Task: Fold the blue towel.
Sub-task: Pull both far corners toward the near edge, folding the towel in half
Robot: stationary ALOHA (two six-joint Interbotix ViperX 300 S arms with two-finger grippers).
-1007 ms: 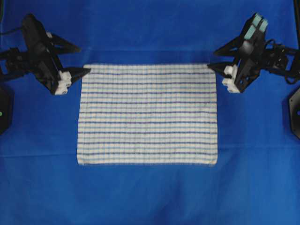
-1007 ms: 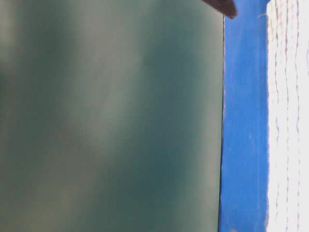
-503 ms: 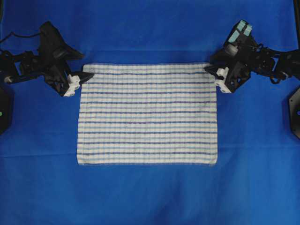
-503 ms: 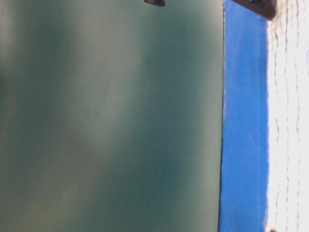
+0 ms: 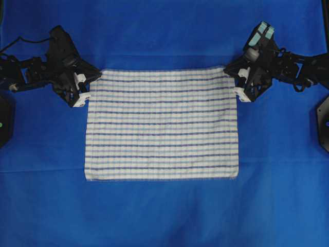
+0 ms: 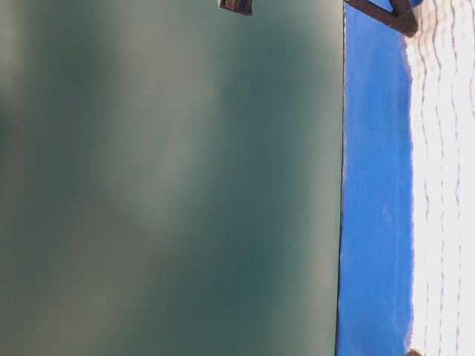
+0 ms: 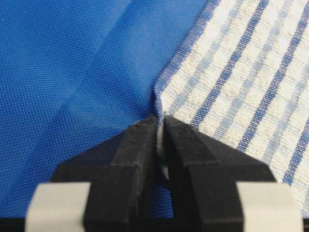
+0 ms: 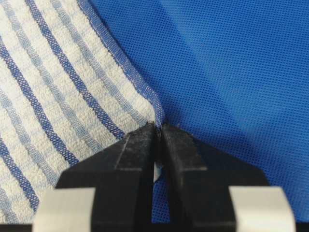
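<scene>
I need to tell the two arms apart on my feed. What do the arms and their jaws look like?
Both arms are black, angular frames with thin black cables trailing outward. The left gripper and the right gripper each have black wedge-shaped jaws mounted on white blocks. Only the right arm shows a teal-and-white striped patch on top; the left arm has no such marking.

The blue-striped white towel point(image 5: 162, 123) lies spread flat in the middle of the table covering point(image 5: 164, 216), its long edges running left to right in the overhead view. The left gripper point(image 5: 88, 86) sits at the towel's far left corner and the right gripper point(image 5: 237, 82) at its far right corner, each with its jaws pinched on the corner's edge. Both arms reach in from the outer sides.
</scene>
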